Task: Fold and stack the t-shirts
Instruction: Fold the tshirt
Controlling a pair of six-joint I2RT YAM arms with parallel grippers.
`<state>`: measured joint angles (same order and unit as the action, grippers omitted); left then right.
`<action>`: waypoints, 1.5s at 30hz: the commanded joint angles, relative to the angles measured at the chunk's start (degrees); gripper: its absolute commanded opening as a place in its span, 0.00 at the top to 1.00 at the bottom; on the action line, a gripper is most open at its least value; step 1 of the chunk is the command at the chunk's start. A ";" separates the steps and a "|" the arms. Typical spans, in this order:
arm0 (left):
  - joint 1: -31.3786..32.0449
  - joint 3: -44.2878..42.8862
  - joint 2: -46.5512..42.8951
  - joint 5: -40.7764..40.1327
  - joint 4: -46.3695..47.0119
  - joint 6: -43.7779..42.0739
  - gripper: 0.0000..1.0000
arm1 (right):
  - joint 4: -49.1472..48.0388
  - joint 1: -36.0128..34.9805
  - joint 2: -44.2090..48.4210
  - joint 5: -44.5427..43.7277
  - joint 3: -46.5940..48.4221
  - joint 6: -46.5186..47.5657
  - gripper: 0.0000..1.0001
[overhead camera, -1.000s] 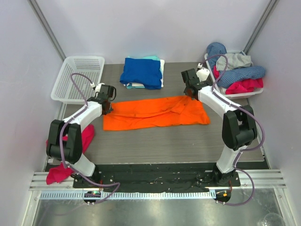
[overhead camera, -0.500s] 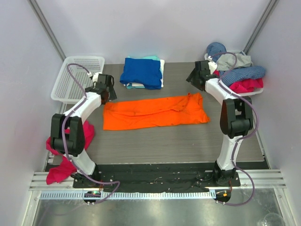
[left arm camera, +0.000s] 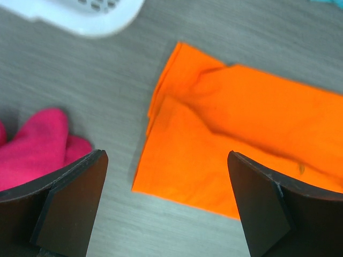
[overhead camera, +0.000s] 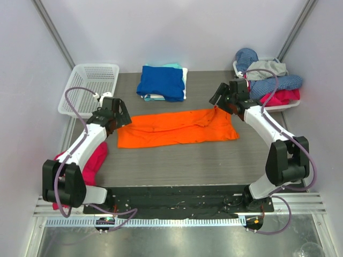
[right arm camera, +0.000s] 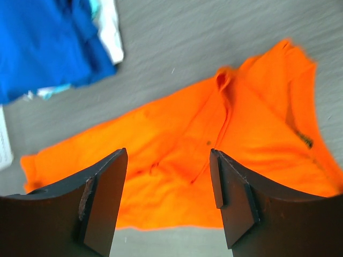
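- The grey table (overhead camera: 203, 160) carries all the work. We judge the task to be about halfway done.
- The orange t-shirt (overhead camera: 177, 127) lies flat across the middle as a long band, apparently folded lengthwise. It is not yet folded shorter or put on the stack.
- A heap of loose clothes (overhead camera: 268, 80) fills the far right corner, so more shirts seem to be waiting.
- The white basket (overhead camera: 75, 80) stands far left, apart from the shirt.
- We count the stack as done. It sits far centre, with the blue t-shirt (overhead camera: 161, 82) on top of teal and white layers.
- A pink cloth (overhead camera: 94, 158) hangs at the left edge beside the left arm, clear of the fold.
- The left claw (left arm camera: 169, 182) is spread wide above the shirt's left end, holding nothing.
- The right claw (right arm camera: 169, 193) is spread above the right end, also empty.
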<state>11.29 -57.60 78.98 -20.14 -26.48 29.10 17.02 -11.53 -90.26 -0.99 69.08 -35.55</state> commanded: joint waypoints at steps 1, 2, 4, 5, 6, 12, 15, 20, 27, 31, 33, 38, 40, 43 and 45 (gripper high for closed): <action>0.66 3.98 -6.71 3.62 0.46 1.75 0.00 | 1.71 -2.00 3.68 7.93 -3.24 1.89 0.29; 0.75 5.30 -7.43 3.70 0.20 1.83 0.00 | 1.53 -2.35 3.95 8.72 -3.86 1.63 0.29; 0.75 6.27 -9.27 3.88 -0.24 2.19 0.00 | 0.57 -2.71 3.78 9.86 -5.53 0.67 0.29; 0.75 7.06 -9.80 3.88 -0.50 2.19 0.00 | -0.05 -2.80 3.25 10.57 -6.06 0.31 0.29; 0.84 7.33 -10.16 4.14 -0.50 2.27 0.00 | -1.44 -2.88 2.90 12.31 -7.02 -0.13 0.29; 0.84 7.86 -10.95 4.23 -1.29 2.36 0.00 | -6.20 -4.03 -0.88 17.60 -9.31 -3.73 0.28; 0.84 7.86 -10.78 4.32 -1.47 2.36 0.00 | -6.73 -4.73 -1.85 17.96 -9.14 -4.44 0.29; 0.84 8.21 -11.04 3.88 -1.65 2.19 0.00 | -6.64 -5.17 -2.73 17.61 -9.05 -4.88 0.28; 0.84 8.82 -11.04 3.18 -2.00 1.92 0.00 | -6.47 -6.05 -3.70 17.61 -9.14 -5.41 0.28; 0.84 9.09 -10.60 3.53 -1.73 2.10 0.00 | -5.42 -6.23 -2.56 17.08 -9.66 -5.32 0.28; 0.84 9.35 -10.69 3.53 -1.73 2.19 0.00 | -5.24 -6.40 -2.38 16.64 -10.37 -5.32 0.28; 0.84 9.79 -10.95 3.09 -1.73 2.10 0.00 | -3.83 -6.49 -2.03 16.29 -11.33 -5.49 0.28; 0.84 9.88 -10.87 3.09 -1.73 2.19 0.00 | -3.75 -6.58 -1.85 15.94 -11.68 -5.49 0.28; 0.84 10.14 -10.78 3.18 -1.56 2.27 0.00 | -3.48 -6.84 -1.85 15.41 -12.04 -5.58 0.28; 0.84 10.32 -10.78 3.18 -1.56 2.36 0.00 | -3.48 -6.84 -2.03 15.32 -12.13 -5.32 0.28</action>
<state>11.94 -47.55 69.36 -16.47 -28.18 31.07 13.39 -17.87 -94.41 15.25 57.04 -40.71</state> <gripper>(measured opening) 0.996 0.720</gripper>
